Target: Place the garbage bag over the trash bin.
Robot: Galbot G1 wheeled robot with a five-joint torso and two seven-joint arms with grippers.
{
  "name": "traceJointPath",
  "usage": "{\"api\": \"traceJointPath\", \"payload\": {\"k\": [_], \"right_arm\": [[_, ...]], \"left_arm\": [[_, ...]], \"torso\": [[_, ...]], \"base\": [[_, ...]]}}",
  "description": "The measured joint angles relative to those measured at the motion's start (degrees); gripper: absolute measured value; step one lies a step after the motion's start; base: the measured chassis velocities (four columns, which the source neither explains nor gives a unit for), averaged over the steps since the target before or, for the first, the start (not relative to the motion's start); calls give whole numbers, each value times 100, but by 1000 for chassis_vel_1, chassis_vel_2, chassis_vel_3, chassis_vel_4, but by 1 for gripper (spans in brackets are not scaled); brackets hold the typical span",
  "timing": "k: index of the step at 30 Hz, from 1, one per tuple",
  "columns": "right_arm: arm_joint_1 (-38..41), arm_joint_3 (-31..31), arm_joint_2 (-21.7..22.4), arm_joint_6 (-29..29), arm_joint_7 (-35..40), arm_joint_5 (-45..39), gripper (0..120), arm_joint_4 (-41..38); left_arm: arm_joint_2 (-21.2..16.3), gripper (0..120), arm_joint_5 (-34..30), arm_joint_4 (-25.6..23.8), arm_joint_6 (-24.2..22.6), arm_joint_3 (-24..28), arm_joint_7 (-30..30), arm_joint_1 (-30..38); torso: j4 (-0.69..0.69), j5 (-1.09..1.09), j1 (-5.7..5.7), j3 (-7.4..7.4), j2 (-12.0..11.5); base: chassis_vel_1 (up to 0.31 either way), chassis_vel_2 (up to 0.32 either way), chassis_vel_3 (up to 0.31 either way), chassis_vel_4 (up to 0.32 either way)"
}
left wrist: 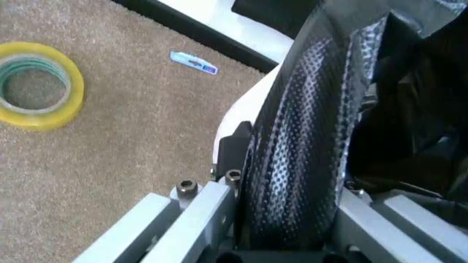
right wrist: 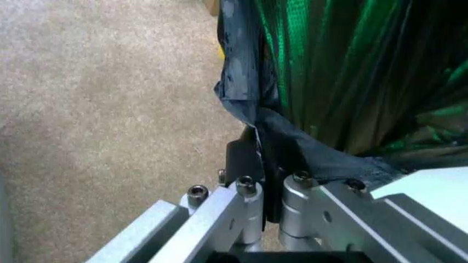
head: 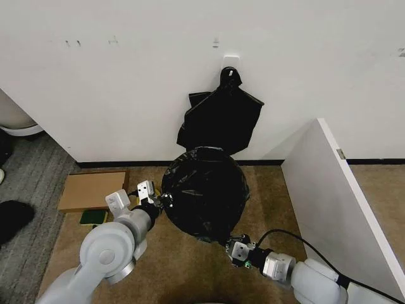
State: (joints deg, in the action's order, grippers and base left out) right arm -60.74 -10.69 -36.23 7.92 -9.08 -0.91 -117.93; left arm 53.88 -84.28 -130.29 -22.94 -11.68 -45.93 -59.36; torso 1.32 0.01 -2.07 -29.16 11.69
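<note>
The glossy black garbage bag (head: pixel 204 193) is spread over the trash bin, which it hides in the head view. My left gripper (head: pixel 162 199) is shut on the bag's left edge. The left wrist view shows the stretched film (left wrist: pixel 300 137) running between the fingers, with the bin's cream-white wall (left wrist: pixel 245 115) just behind. My right gripper (head: pixel 233 244) is shut on the bag's near right edge. In the right wrist view the film (right wrist: pixel 292 148) is pinched between the fingers (right wrist: pixel 238 159), beside a bit of white bin (right wrist: pixel 431 192).
A bigger black bundle (head: pixel 220 117) hangs from a wall hook right behind the bin. Brown cardboard (head: pixel 93 190) and a green item (head: pixel 93 217) lie on the carpet to the left. A yellow tape roll (left wrist: pixel 36 85) sits nearby. A white partition (head: pixel 342 196) stands on the right.
</note>
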Motion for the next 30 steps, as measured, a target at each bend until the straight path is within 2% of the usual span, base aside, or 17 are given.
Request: {"api": "traceJointPath", "payload": {"k": [9,15,18,20,23,24,27,28,30], "right_arm": [[-130,210,13,-24,57,-27,0,-8],[-355,349,17,-296,49,268,0,174],[-498,467,22,-321,60,141,0,78],[-639,578,58,-307,38,-174,7,-163],[-717,644,70,-315,10,-270,10,-285],[-900,754,99,-351,-53,-343,19,-467],[-1181,916,150,-440,-153,-314,29,-662],[-1181,916,150,-440,-153,-314,29,-662],[-1452,1116,193,-533,-243,-285,39,-782]], "left_arm": [[3,0,-27,0,7,-11,-16,-31],[16,0,-36,41,27,4,-43,3],[20,0,132,76,71,20,13,-52],[55,0,506,155,177,76,129,-122],[76,0,608,188,220,96,153,-138],[116,0,703,240,294,117,173,-144],[144,0,823,303,385,103,184,-177],[144,0,823,303,385,103,184,-177],[159,0,1013,355,488,83,217,-217]], "torso": [[0,-1,0,0,0],[0,0,0,0,0],[0,0,0,0,0],[0,-2,0,0,0],[-1,-1,0,0,0],[0,-3,0,0,0],[2,-1,0,0,0],[2,-1,0,0,0],[-1,0,0,0,0]], "base": [[0,0,0,0],[0,0,0,0],[0,0,0,0],[0,0,0,0],[0,0,0,0],[0,0,0,0],[0,0,0,0],[0,0,0,0],[0,0,0,0]]}}
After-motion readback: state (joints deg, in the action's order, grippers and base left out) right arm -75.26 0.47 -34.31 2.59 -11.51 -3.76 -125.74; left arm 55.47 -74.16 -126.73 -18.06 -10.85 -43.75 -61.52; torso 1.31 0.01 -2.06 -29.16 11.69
